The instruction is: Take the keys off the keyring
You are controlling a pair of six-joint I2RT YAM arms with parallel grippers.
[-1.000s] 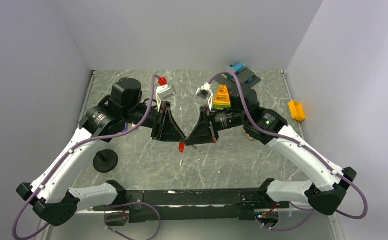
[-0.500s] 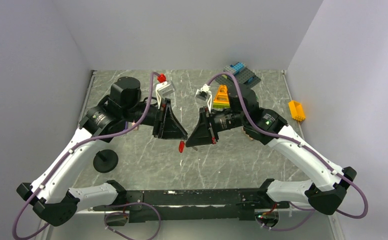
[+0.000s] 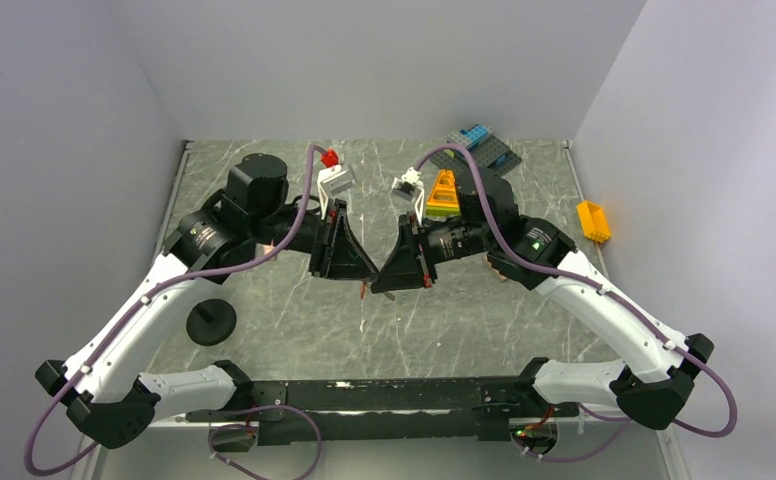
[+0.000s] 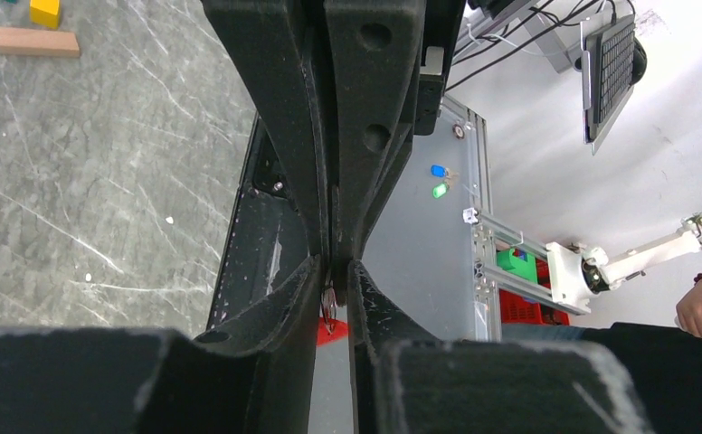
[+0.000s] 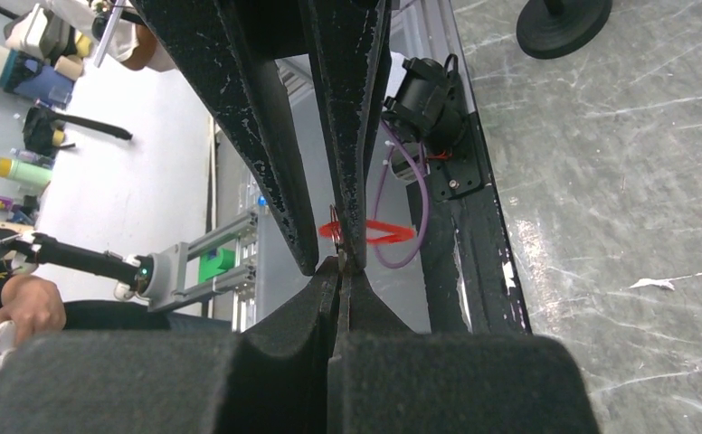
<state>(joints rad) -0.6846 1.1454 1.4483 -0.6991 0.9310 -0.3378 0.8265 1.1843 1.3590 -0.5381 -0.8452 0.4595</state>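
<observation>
My two grippers meet tip to tip above the middle of the table. My right gripper (image 3: 381, 288) is shut on a thin silver key (image 5: 339, 262) at its very tips (image 5: 340, 276). The keyring's thin ring (image 4: 329, 303) and red tag (image 4: 329, 333) hang from it; the tag also shows in the top view (image 3: 363, 291) and the right wrist view (image 5: 384, 232). My left gripper (image 3: 369, 277) is open by a narrow gap (image 4: 333, 280), its fingers on either side of the ring. I cannot tell whether they touch it.
An orange toy piece (image 3: 444, 190) and a grey baseplate with blue bricks (image 3: 479, 148) sit at the back right. A yellow brick (image 3: 593, 220) lies at the right edge. A black round stand (image 3: 211, 322) is near left. A wooden block (image 4: 35, 41) lies on the marble.
My left gripper stayed at the ring, tip to tip with the right gripper, and moved and closed only slightly. The right arm has hardly moved.
</observation>
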